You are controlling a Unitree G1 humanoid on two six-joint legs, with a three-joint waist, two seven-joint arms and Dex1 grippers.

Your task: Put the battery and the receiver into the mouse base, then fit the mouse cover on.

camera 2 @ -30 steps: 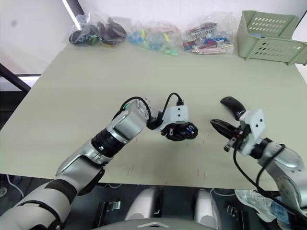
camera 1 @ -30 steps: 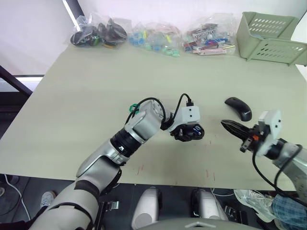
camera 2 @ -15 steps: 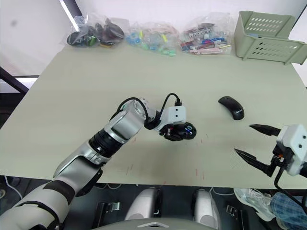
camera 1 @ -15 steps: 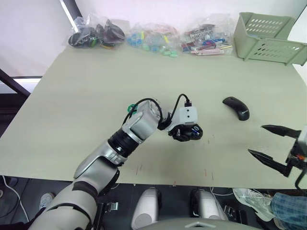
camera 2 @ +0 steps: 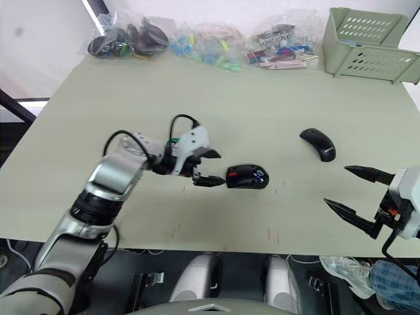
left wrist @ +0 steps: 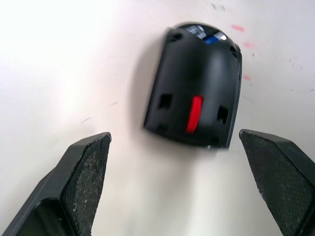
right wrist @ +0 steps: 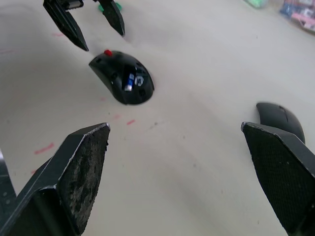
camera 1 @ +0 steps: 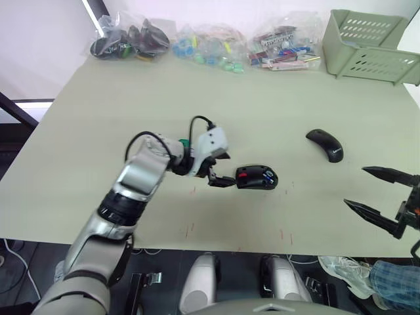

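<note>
Both pincers gape empty: left pincer (camera 1: 220, 169) just beside the black oval mouse base (camera 1: 256, 178), right pincer (camera 1: 380, 201) near the glossy black mouse cover (camera 1: 327, 144). A careless sweep could knock the blue battery (right wrist: 129, 80) loose.

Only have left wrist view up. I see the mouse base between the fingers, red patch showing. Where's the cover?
Observer: The mouse cover lies on the table, apart from the mouse base, on the robot's right of it.
Operator: Is the right gripper on it?
Observer: No. The right gripper is open and holds nothing, nearer the table's front edge than the cover.
Operator: Battery in?
Observer: The battery shows as a blue piece seated in the base's compartment in the right wrist view.
Operator: Left gripper touching the base?
Observer: No, the left gripper is open, with a gap to the base.
</note>
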